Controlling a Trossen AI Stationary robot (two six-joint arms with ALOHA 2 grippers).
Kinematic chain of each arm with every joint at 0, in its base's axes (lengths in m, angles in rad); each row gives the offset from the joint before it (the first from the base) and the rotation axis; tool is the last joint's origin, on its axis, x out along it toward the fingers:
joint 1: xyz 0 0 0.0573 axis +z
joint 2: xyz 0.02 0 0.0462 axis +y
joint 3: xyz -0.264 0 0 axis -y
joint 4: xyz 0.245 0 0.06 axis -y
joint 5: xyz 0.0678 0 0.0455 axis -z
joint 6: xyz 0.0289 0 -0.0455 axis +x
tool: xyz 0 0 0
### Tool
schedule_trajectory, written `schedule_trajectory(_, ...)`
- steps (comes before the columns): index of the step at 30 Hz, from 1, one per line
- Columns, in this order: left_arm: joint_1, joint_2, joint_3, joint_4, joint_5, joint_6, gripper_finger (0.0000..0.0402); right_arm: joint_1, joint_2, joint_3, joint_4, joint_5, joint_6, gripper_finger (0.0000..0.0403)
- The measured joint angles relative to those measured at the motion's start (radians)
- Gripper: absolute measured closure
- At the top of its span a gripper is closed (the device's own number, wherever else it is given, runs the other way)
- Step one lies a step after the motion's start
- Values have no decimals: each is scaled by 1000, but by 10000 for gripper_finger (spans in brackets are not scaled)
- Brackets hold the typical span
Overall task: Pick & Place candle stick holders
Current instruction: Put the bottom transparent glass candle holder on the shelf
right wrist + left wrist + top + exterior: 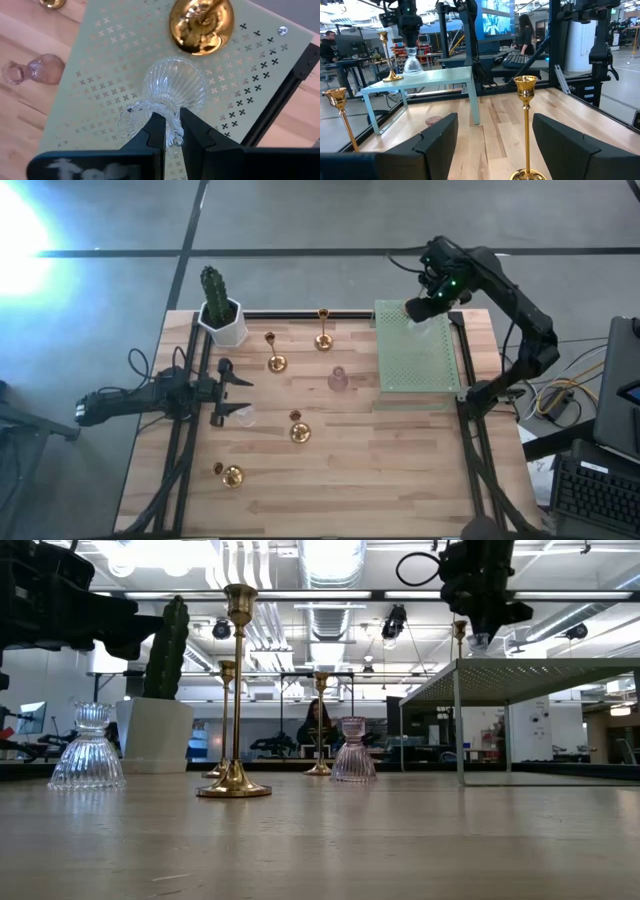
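My right gripper is over the middle of the far part of the raised green perforated mat, shut on a clear ribbed glass holder. A gold holder stands on the mat just beyond it. My left gripper is open and empty at the table's left, above the wood. Three tall gold holders and a short one stand on their round bases. A pinkish glass holder stands mid-table. A second clear glass one stands by my left gripper. My right gripper pinches the scalloped top rim of the clear glass holder between its two fingers. The fingers point down from above. The holder stays upright below them, its wide ribbed base at the mat's surface; whether it rests there I cannot tell.
A white pot with a green cactus stands at the far left corner. The mat stands on thin legs above the wood. Black rails run along both table sides. A person stands in the room beyond.
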Motion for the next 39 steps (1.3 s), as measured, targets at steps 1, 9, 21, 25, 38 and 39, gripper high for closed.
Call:
schedule_trajectory(1,0,0,0,0,0,0,140,-4,0,0,0,0,-4,378)
schedule_trajectory(9,0,0,0,0,0,0,140,-16,1,-11,3,-59,-22,378)
schedule_trajectory(21,0,0,0,0,0,0,140,-31,-3,-66,27,-70,-18,378)
schedule_trajectory(25,0,0,0,0,0,0,140,-31,-2,-66,28,-83,-14,378)
schedule_trajectory(38,0,0,0,0,0,0,140,-30,-3,-66,16,-86,-13,372)
schedule_trajectory(39,0,0,0,0,0,0,140,-30,-3,-66,17,-83,-14,362)
